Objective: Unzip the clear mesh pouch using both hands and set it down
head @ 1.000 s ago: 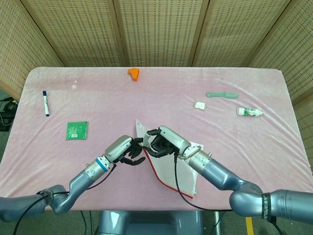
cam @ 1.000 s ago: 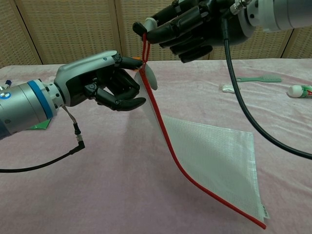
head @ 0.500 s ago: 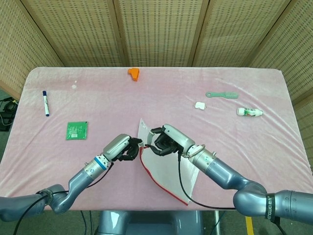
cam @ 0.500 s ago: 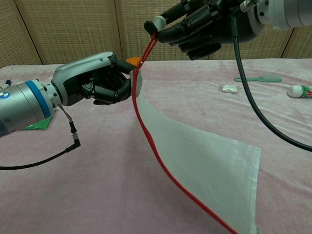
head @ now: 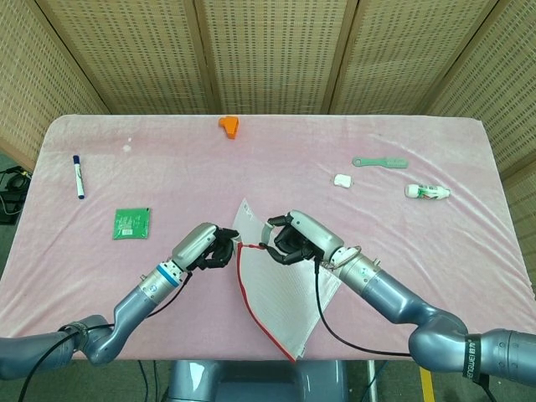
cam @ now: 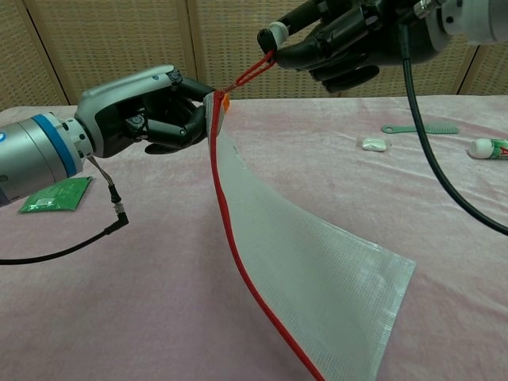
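The clear mesh pouch (cam: 317, 262) with a red zipper edge (cam: 228, 238) hangs tilted above the pink table, its lower end drooping toward the front edge. My left hand (cam: 151, 111) grips the pouch's top corner, fingers curled around it. My right hand (cam: 341, 36) pinches the red pull loop (cam: 250, 74), stretched taut between the two hands. In the head view the left hand (head: 205, 247) and right hand (head: 295, 238) sit a short gap apart, with the pouch (head: 285, 297) below them.
On the pink cloth lie a green packet, a blue marker (head: 78, 176), an orange object (head: 229, 125), a green comb (head: 381, 162), a small white piece (head: 342, 179) and a tube (head: 427, 192). Wicker screens stand behind the table.
The hands have drawn apart: my right hand moved right with the red loop, now taut. My left hand closed tighter on the pouch corner. The pouch swung down toward the front.
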Motion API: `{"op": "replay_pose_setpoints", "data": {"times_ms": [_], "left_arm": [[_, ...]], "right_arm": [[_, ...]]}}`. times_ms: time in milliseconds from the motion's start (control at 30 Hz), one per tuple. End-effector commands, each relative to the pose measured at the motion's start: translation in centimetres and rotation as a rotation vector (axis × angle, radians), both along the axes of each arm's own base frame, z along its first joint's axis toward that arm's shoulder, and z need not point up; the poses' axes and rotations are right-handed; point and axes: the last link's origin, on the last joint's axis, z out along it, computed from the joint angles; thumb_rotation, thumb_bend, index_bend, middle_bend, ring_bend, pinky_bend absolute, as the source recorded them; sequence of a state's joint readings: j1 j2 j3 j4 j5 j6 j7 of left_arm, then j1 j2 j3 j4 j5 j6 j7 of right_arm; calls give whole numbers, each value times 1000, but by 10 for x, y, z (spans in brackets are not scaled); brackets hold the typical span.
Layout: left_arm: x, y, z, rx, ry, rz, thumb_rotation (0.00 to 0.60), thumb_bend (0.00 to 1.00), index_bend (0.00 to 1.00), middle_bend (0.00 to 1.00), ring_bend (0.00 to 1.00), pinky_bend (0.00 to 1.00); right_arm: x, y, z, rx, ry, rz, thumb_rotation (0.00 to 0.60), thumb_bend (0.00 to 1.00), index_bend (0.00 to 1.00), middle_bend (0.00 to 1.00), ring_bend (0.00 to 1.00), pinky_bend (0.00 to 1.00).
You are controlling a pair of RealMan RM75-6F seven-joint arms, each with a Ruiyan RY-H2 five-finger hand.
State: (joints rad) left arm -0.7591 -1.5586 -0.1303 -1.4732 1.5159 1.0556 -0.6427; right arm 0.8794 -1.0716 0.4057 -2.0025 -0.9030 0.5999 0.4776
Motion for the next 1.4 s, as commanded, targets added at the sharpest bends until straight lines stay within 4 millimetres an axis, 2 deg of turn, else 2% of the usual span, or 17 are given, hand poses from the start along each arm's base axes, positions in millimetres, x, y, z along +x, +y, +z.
{"op": "replay_pose_setpoints", "data": {"times_ms": [33,467,700,1400], "left_arm": [[3,2,1,-9,-1,14,600,827,816,881,824,927],[0,9,7,-9,-11,64,600,832,816,882,824,927],[5,8,5,-23,-22,66,600,833,816,881,824,927],[25,8,4,-79,-122,128,600,833,816,882,824,927]], "right_arm": [[-1,3,1,-4,4,17,600,743,810,998,984,1000],[-5,14,-6,24,52,78,600,743,810,999,984,1000],[-1,21,-10,44,60,103,600,743,811,999,984,1000],[6,21,-24,50,97,121,600,743,810,999,984,1000]]}}
